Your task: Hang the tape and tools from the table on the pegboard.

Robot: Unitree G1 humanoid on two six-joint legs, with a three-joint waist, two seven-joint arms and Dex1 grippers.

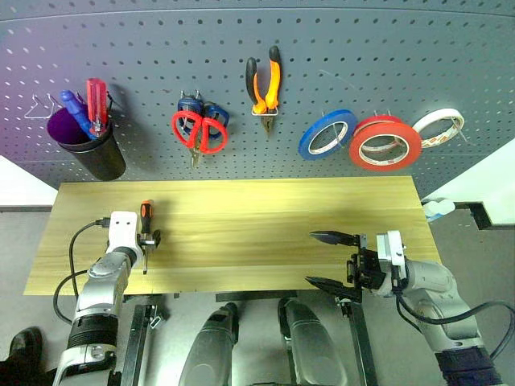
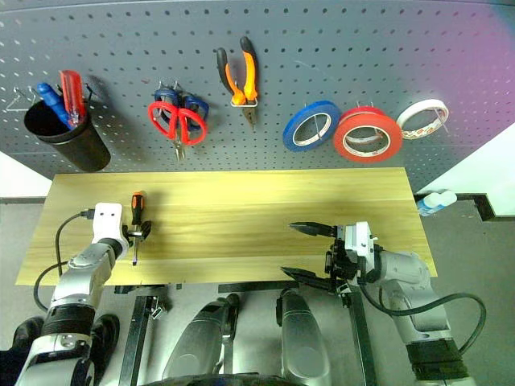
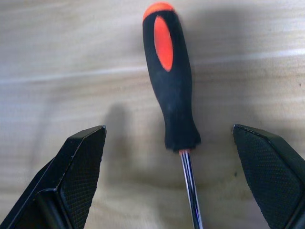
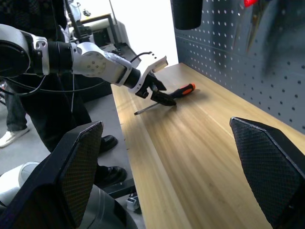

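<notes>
So the screwdriver (image 3: 172,90) is lying flat on the counter (image 1: 265,225), near its left end, with the left tool (image 3: 177,171) spread wide on either side of the handle's base. If it closes there, I'd bet it catches the thin shaft and the thing pivots or skids. The right tool (image 1: 328,259) is also wide open and empty, well off to the screwdriver's right.
</notes>
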